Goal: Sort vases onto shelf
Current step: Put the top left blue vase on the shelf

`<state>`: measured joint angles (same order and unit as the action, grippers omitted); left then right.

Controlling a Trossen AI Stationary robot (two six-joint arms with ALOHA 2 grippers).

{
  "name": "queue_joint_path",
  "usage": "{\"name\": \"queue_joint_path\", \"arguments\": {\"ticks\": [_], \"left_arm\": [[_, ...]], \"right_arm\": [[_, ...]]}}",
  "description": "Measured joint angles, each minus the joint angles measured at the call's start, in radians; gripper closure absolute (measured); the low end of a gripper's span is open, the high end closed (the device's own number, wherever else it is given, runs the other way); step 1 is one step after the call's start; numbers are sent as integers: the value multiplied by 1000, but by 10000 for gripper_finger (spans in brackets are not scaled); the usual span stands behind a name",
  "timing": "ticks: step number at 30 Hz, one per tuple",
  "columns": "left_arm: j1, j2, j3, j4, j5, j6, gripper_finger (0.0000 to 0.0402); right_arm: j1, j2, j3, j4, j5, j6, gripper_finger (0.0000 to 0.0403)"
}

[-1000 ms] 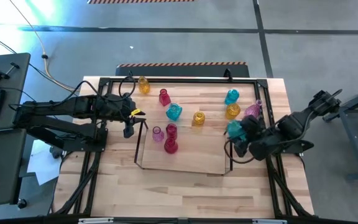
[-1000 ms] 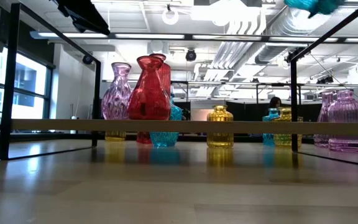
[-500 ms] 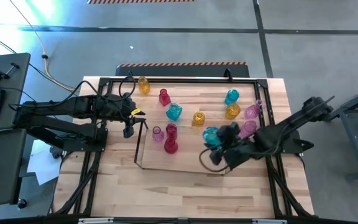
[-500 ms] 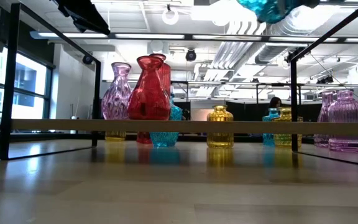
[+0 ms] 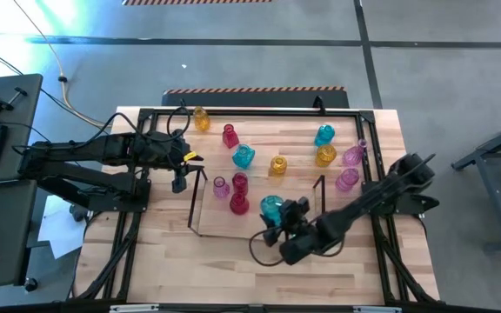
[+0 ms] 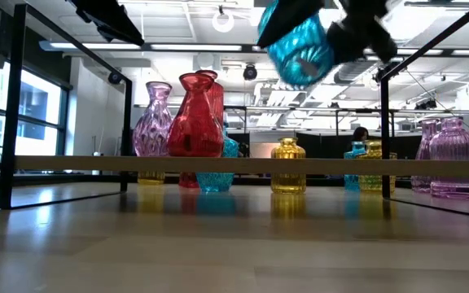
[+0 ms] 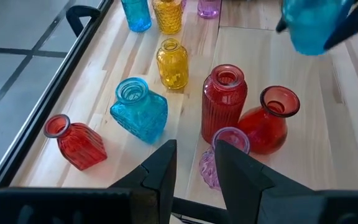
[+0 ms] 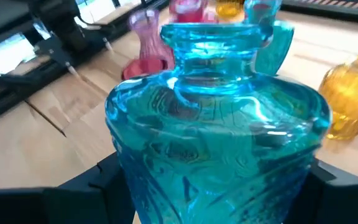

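Item, nearest: cyan vase point(image 5: 271, 208), clamped in my right gripper point(image 5: 287, 228) by its body, jaws spread wide round the glass, carried clear above the shelf point(image 5: 233, 233) so it cleared the vases standing there. Beyond: red vase point(image 5: 239, 204) and pink vase point(image 5: 220, 186) already on the shelf. Farthest: my left gripper point(image 5: 179, 183), waiting at the shelf's end, fingers point(image 7: 160, 174) apart, empty.

cyan vase point(image 5: 271, 208) held above shelf point(image 5: 233, 228)

Two black jointed arms, looping black cables, yellow tag by the left claw point(image 5: 179, 183)
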<state>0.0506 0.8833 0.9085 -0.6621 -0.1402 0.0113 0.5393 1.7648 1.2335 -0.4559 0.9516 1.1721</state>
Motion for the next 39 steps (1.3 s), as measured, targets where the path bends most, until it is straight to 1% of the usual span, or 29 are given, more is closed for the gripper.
{"name": "queue_joint_path", "arguments": {"ticks": [3,6,13,16,21,27,36,39], "left_arm": [[0,0,0,0,0,1,298],[0,0,0,-1,0,-2,298],[0,0,0,3,0,-10,298],[0,0,0,10,0,-15,298],[0,0,0,17,0,-17,298],[0,0,0,16,0,-17,298],[0,0,0,16,0,-9,298],[0,0,0,16,0,-7,298]], "right_arm": [[-26,31,0,35,-26,22,142],[-39,49,0,57,-18,25,142],[-29,83,0,76,91,99,142],[-33,114,0,77,115,143,142],[-42,181,0,105,108,199,142],[-56,232,0,159,102,199,142],[-62,253,1,164,82,179,141],[-62,252,2,166,59,174,135]]}}
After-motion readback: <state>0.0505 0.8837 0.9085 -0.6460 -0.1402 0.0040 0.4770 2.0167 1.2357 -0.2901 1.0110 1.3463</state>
